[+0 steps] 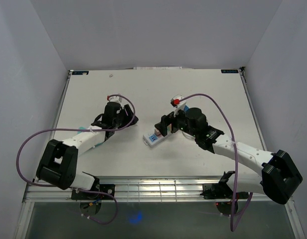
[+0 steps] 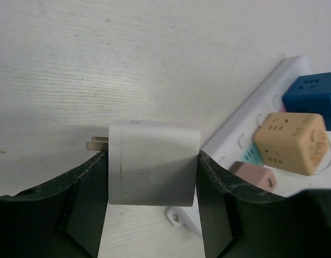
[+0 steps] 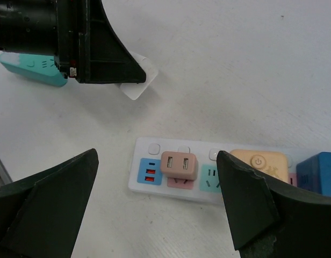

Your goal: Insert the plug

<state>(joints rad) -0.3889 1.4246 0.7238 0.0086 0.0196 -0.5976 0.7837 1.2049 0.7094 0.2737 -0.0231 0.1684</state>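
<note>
At table centre, the white power strip (image 1: 152,138) lies flat, angled, between the two arms. Left gripper (image 1: 127,119) sits to the strip's left, jaws pinching the white plug (image 2: 153,164) by its two side faces. The plug's metal prongs (image 2: 97,143) stick out sideways, parallel to the tabletop (image 2: 155,54); plug near the strip's end, not touching it, not in any socket. Right gripper (image 1: 165,127) hovers over the strip, jaws spread wide, holding nothing.

Already seated on the strip: pink USB adapter (image 3: 180,165), tan cube adapter (image 3: 259,161), blue cube adapter (image 3: 318,171). A teal object (image 3: 28,70) shows beside the left gripper in the right wrist view; cannot tell what it is.
</note>
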